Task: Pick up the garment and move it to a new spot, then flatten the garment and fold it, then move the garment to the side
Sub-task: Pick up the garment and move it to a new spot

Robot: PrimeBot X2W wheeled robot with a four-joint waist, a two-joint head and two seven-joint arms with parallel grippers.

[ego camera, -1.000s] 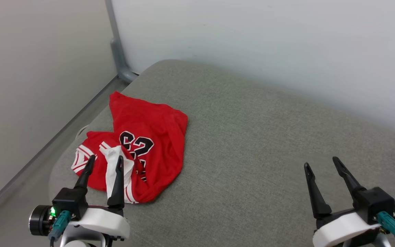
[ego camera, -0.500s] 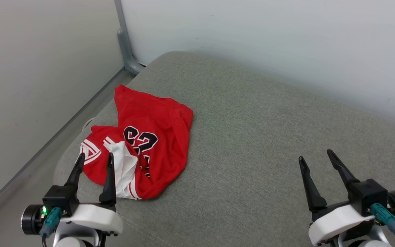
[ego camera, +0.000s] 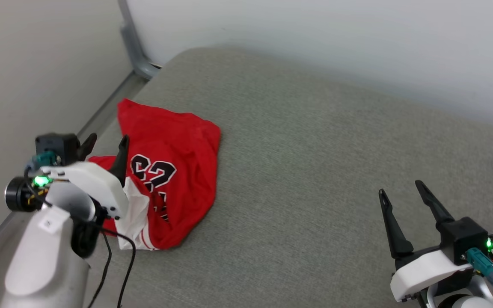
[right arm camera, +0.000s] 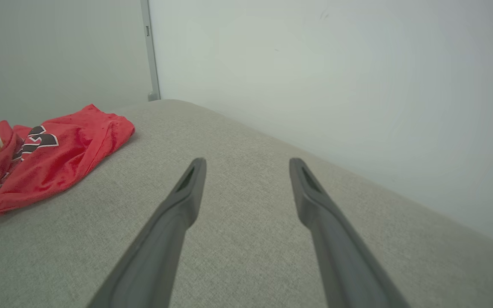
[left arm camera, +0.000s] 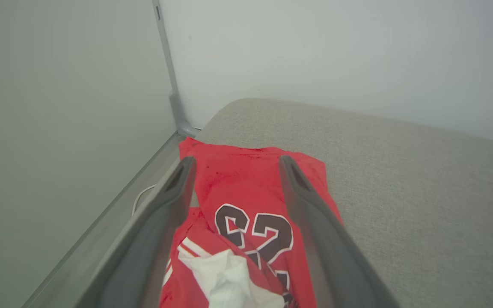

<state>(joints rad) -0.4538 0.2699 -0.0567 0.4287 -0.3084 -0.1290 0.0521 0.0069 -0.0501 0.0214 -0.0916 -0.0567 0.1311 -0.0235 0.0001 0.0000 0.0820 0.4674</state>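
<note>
The garment (ego camera: 178, 158) lay crumpled at left edge of the bench (ego camera: 315, 149), nr far-left corner. L gripper (ego camera: 108, 137) hung over it, fingers spread, empty; R gripper (ego camera: 400, 188) spread too, well apart. Prob best: go low, pinch a thick red fold.

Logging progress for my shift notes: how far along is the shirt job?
Done: nothing visible; the garment lies crumpled near the left edge of the cushion. In hand: the left gripper, open, is poised over it, gripping nothing; the right gripper sits open, apart. Left: moving, flattening, folding, setting aside.
</note>
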